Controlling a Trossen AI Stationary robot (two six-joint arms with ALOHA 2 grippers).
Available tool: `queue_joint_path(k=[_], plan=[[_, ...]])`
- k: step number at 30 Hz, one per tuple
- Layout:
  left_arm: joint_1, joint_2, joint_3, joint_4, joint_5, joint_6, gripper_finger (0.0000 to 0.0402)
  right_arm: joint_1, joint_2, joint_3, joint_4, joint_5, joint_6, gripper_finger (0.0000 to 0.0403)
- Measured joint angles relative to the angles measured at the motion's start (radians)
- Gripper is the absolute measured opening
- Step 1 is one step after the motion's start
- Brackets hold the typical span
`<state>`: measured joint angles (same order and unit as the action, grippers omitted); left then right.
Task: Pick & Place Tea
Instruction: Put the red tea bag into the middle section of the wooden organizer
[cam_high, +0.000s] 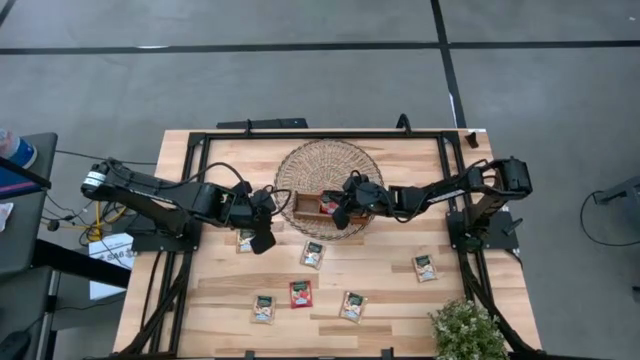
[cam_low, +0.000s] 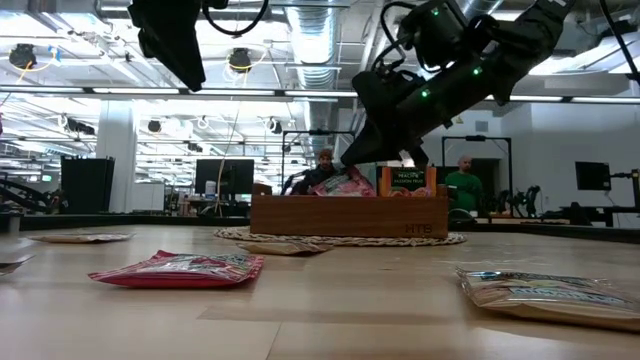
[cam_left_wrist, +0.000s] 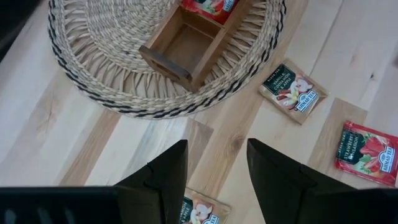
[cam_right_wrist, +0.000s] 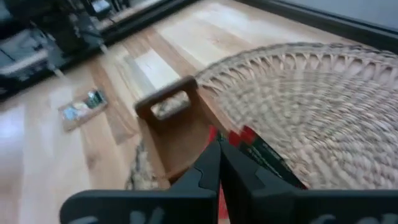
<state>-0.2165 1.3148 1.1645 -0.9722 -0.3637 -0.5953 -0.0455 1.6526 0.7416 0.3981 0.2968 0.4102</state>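
A brown wooden tray (cam_high: 318, 205) rests on a round wicker basket (cam_high: 328, 165) at the table's far middle. Red tea sachets (cam_right_wrist: 249, 142) stand in the tray's middle compartment. My right gripper (cam_right_wrist: 219, 163) is shut just above them, slanting down from the right. Several more tea sachets lie flat on the table, among them a red one (cam_high: 300, 293) and pale ones (cam_high: 313, 253) (cam_high: 425, 267). My left gripper (cam_left_wrist: 214, 168) hangs open above the table left of the basket, over a pale sachet (cam_left_wrist: 200, 214). My right gripper's shut fingertips (cam_right_wrist: 211, 163) stand right over a red sachet in the tray. Nothing shows between them. I cannot tell whether they touch the sachet.
A potted green plant (cam_high: 465, 330) stands at the near right corner. Black frame rails (cam_high: 190, 200) run along the table's left, right and far sides. People (cam_low: 462, 185) show in the room beyond the table. Bare wood lies between the scattered sachets.
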Motion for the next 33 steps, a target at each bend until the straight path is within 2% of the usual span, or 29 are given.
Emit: queue_joint_path(k=[14, 18, 23, 29, 33], plan=[[0.000, 0.000, 0.000, 0.003, 0.000, 0.003, 0.0158, 0.020, -0.026, 0.000, -0.009, 0.032, 0.034, 0.0000], [0.000, 0.000, 0.000, 0.003, 0.000, 0.004, 0.0158, -0.001, -0.026, 0.001, -0.011, 0.011, -0.019, 0.0000], [0.000, 0.000, 0.000, 0.003, 0.000, 0.004, 0.0158, -0.037, -0.025, 0.099, -0.200, -0.032, -0.146, 0.0000], [0.000, 0.000, 0.000, 0.003, 0.000, 0.003, 0.0158, -0.060, -0.025, 0.270, -0.502, -0.041, -0.422, 0.0001], [0.000, 0.000, 0.000, 0.003, 0.000, 0.003, 0.0158, -0.086, -0.025, 0.390, -0.741, -0.115, -0.571, 0.0014]])
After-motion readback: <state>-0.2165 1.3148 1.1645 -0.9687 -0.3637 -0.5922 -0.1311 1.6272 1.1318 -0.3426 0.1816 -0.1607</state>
